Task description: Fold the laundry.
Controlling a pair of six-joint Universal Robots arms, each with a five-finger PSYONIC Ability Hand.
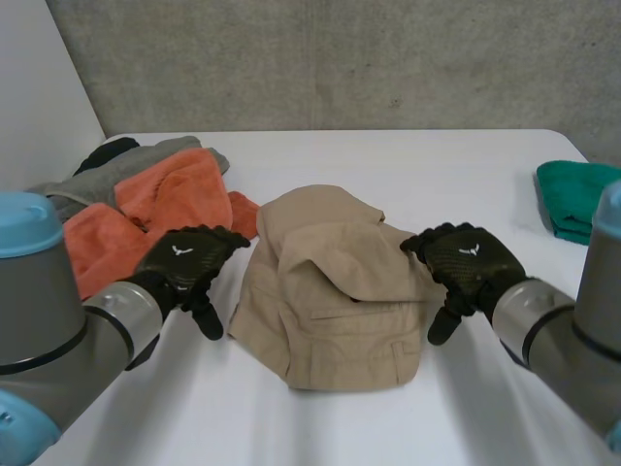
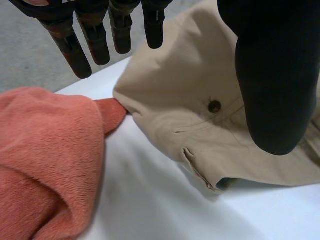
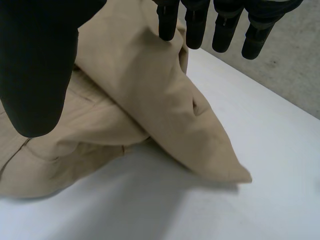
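Shorts, tan, rumpled, are laid on table, flanked by left hand and right hand, fingers released, nothing grasped. Fold is judged barely begun; next, shorts' side edges must be pinched.

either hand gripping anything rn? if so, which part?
Nothing held: the left hand and right hand flank the beige garment, both open, fingers straight and pinching no cloth.
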